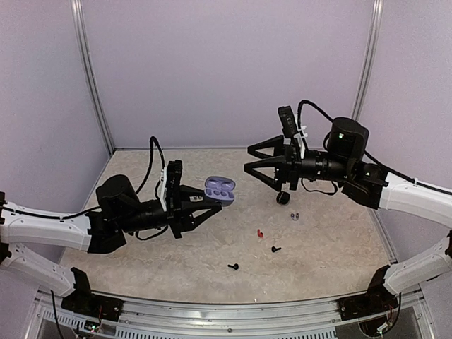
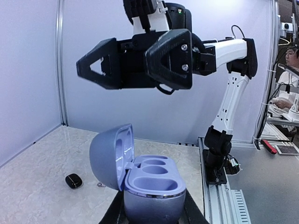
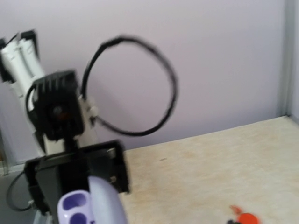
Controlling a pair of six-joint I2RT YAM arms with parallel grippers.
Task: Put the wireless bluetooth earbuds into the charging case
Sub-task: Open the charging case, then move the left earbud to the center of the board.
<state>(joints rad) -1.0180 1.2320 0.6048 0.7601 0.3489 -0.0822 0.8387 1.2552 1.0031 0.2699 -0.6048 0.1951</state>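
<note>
Left arm: the left tool (image 1: 216, 200), black and two-fingered, is clamped on the base of the lavender rounded plastic charging case (image 1: 219, 188) and holds it up off the table (image 1: 332, 247).
Case: its lid is hinged open and stands up on the left in the left wrist view. The sockets in the base face upward.
Right arm: the right tool (image 1: 248, 159) hangs above the table with its jaws wide apart and nothing between them. It is to the right of the case with its fingertips pointing toward it, and the two are apart.
Silver earbud: the silvery grey stemmed earbud (image 1: 295, 216) lies on the table, near the small black rounded case (image 1: 283, 198) on its near right side.
Red earbud: the red stemmed earbud (image 1: 260, 232) lies on the table, nearer the arm bases than the silver one and well apart from the lavender case.
Black earbuds: the black stemmed earbud (image 1: 275, 248) lies near the red one, on its near right side. The second black earbud (image 1: 233, 266) lies further left and closest to the near edge.
Black case: it sits on the table below the right tool, shut as far as can be seen.
Right wrist view: blurred. The lavender case shows at the bottom left and a red blur at the bottom right, both without detail.
</note>
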